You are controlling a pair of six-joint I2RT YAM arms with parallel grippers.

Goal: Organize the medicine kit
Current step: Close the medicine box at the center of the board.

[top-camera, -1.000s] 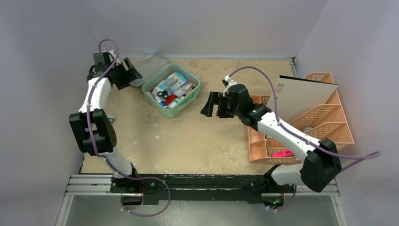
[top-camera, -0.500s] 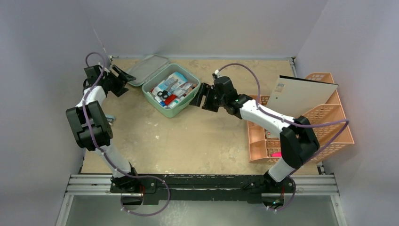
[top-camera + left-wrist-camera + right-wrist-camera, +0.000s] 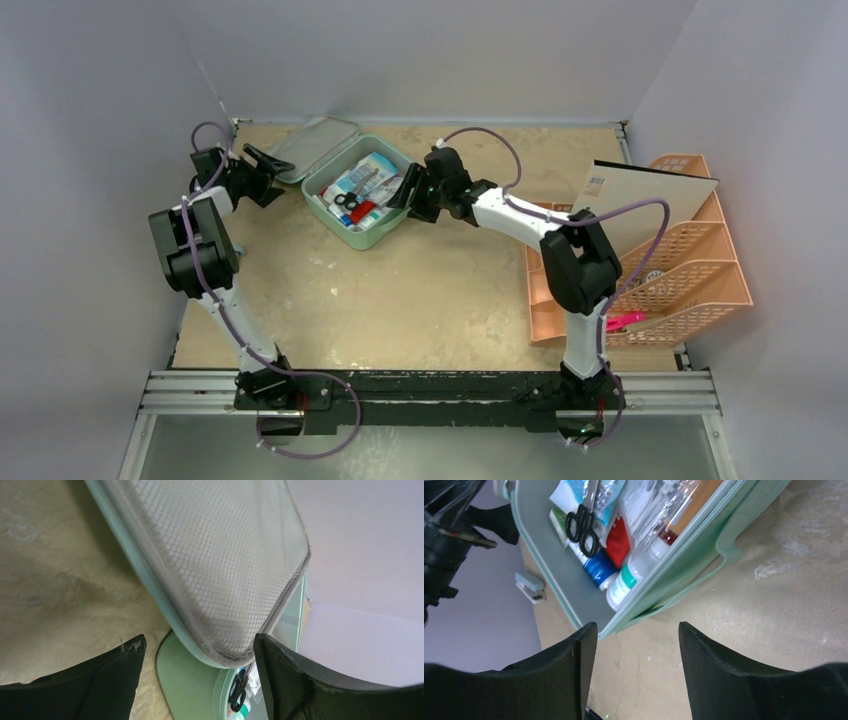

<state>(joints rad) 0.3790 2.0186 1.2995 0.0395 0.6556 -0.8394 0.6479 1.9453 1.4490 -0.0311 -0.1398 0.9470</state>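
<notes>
The mint-green medicine kit [image 3: 383, 226] lies open at the back left, its lid [image 3: 318, 143] folded back. Inside are black scissors [image 3: 346, 199], boxes, small bottles and a red item. My left gripper [image 3: 268, 163] is open at the lid's left edge. In the left wrist view the gripper [image 3: 197, 641] straddles a corner of the lid, whose mesh pocket [image 3: 215, 555] fills the frame. My right gripper [image 3: 404, 192] is open and empty at the case's right wall. In the right wrist view the gripper [image 3: 638, 627] hangs just off the case wall [image 3: 704, 555], with the scissors [image 3: 581, 525] visible inside.
A peach lattice rack [image 3: 690, 260] stands at the right with a white board [image 3: 640, 200] leaning in it and a pink item [image 3: 625, 320] at its front. A small pale object [image 3: 233, 249] lies on the table left of the kit. Walls close in at the back and sides.
My right gripper has swung left from the table's middle to the kit's right wall. My left gripper shifted slightly and stays at the lid's edge. The kit has not moved.
</notes>
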